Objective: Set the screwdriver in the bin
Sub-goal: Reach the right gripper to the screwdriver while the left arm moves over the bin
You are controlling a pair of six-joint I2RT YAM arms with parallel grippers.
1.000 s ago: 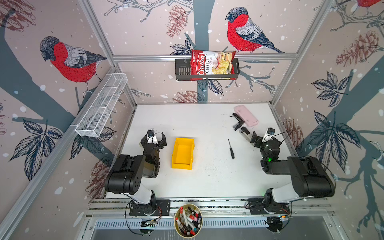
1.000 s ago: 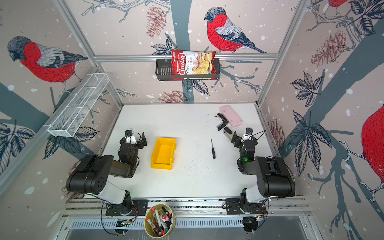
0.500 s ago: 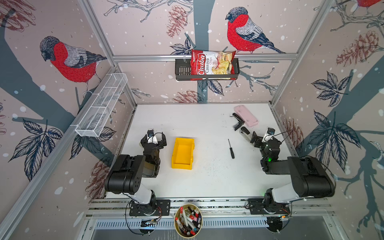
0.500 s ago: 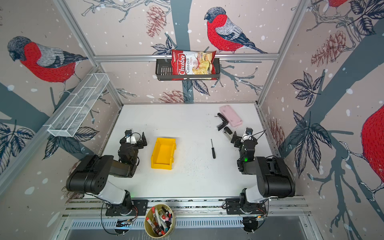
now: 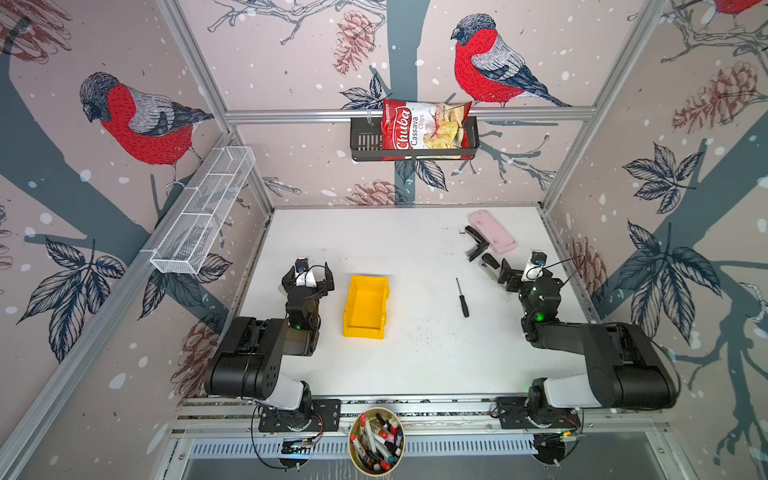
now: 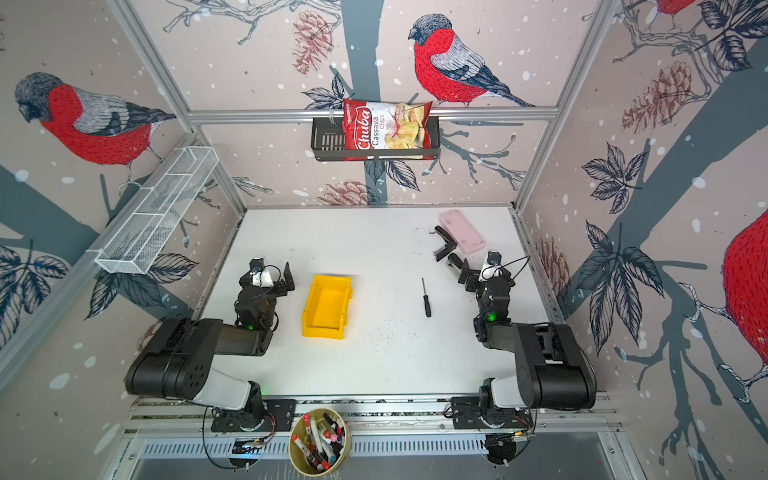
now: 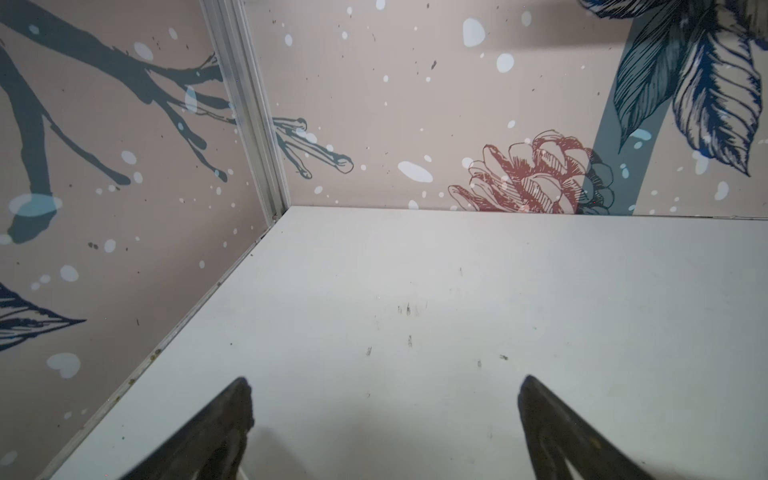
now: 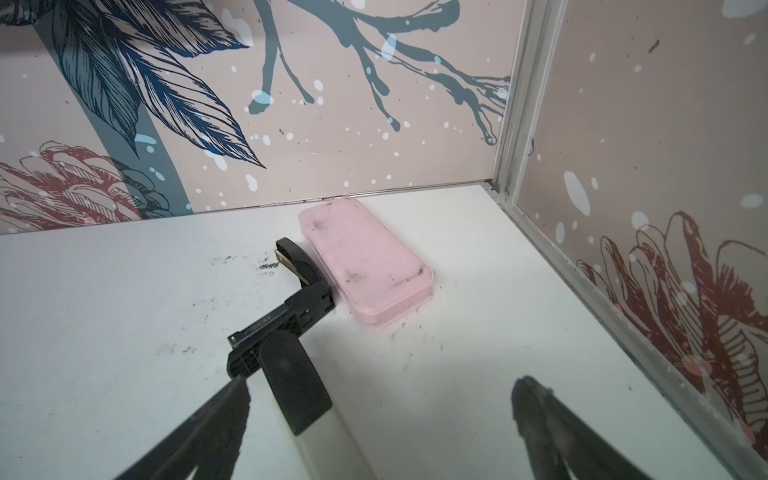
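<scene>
**On the desk, right of centre: screwdriver lying loose, transfer not yet begun**

- The screwdriver (image 5: 462,299) is lying flat on the bare desk (image 5: 415,365), a little right of its middle. Its thin shaft is pointing toward the far edge and its black handle toward the near edge. Nothing is touching it.
- The bin (image 5: 365,332) is sitting left of the desk's middle, well apart from the screwdriver, with its low lip facing the near edge. Its inside is showing plain yellow in both top views, with nothing in it.
- The left gripper (image 5: 308,279) is resting just beside the bin, on the side toward the desk's left edge. Its jaws are spread wide and holding nothing, and the left wrist view is showing only bare desk between them.
- The right gripper (image 8: 382,390) is sitting toward the far right corner, jaws likewise spread wide and empty. It is facing a pink case (image 8: 365,257) and a black angled tool (image 8: 291,299), not the screwdriver. A black-capped white cylinder (image 8: 291,382) is lying just beside one fingertip; whether they are touching I cannot tell.

Progress, as a judgement: no part of the task is done. Everything is remaining: reaching for the screwdriver, closing on it, lifting, carrying it across to the bin and letting go. The right arm is looking like the nearer one, but it would first need to turn toward the desk's middle.
</scene>
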